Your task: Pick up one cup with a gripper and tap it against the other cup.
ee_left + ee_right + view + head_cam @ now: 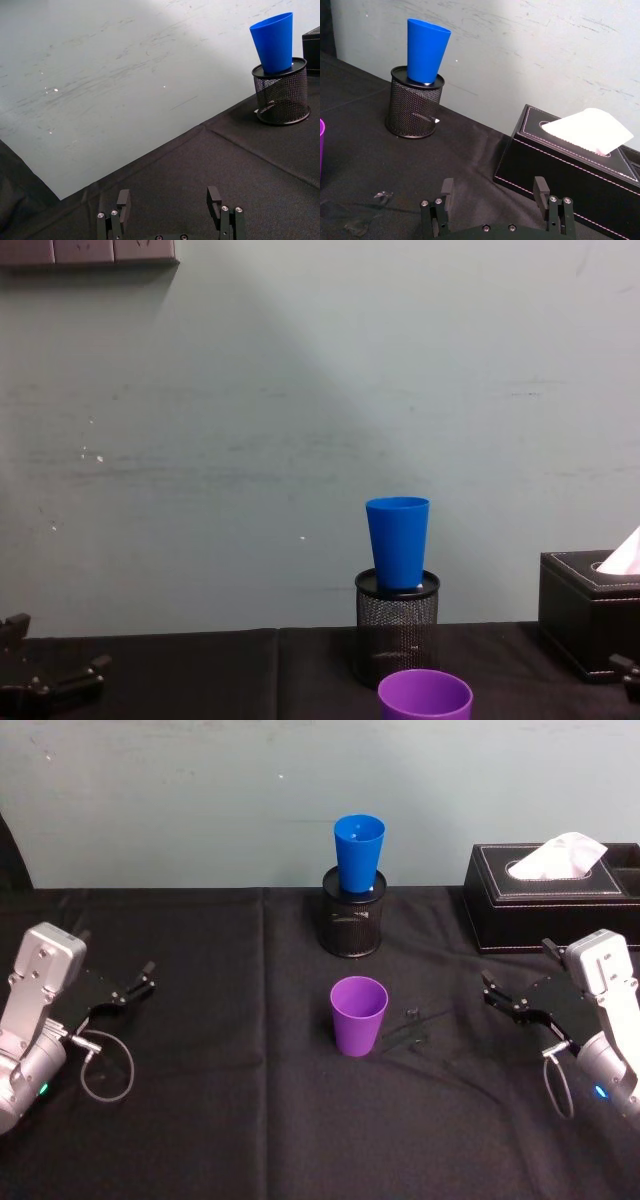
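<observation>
Left gripper [148, 976] hovers low at the table's left side, jaws spread and empty. Mid-table the purple cup [358, 1016] stands upright on the black cloth [220, 1120]; behind it, the blue cup [359, 853] sits on an upturned mesh pen holder [352, 928]. Right gripper [488, 988], before the tissue box [550, 910], gapes empty too.

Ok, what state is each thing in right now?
purple cup: upright, mouth up, ungripped.
blue cup: upright, mouth up, seated on mesh holder.
mesh holder: upside down, the cup on its base.
tissue box: tissue poking out.
left end effector: open, empty, parked left.
right end effector: open, empty, parked right.
</observation>
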Motion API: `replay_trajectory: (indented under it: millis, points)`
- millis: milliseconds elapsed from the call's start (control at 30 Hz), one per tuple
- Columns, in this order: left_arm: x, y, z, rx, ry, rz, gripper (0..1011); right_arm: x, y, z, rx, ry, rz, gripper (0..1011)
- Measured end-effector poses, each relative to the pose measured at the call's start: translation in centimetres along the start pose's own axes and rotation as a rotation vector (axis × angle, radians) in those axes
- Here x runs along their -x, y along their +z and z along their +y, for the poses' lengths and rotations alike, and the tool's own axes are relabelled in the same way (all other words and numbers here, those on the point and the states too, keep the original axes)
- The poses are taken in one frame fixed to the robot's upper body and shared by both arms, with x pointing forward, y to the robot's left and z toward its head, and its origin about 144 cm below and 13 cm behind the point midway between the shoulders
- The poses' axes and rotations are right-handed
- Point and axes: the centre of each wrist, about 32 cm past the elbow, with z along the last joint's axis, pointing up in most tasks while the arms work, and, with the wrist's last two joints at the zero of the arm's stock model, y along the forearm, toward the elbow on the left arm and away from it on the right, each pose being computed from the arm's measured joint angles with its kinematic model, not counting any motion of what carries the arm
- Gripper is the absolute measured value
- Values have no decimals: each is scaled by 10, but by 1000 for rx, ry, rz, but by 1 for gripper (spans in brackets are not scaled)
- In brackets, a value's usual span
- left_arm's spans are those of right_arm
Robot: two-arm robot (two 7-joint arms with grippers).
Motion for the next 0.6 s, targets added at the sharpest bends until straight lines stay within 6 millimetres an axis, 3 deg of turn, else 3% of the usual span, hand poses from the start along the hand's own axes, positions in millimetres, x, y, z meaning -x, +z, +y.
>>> replay_trajectory:
  millis: [300, 600]
  points:
    - [0, 0, 0, 0, 0, 0, 1000, 0, 0, 0, 0, 0, 0, 1000]
    - [0, 0, 0, 0, 0, 0, 1000, -2, 13, -3, -70, 7, 25, 1000]
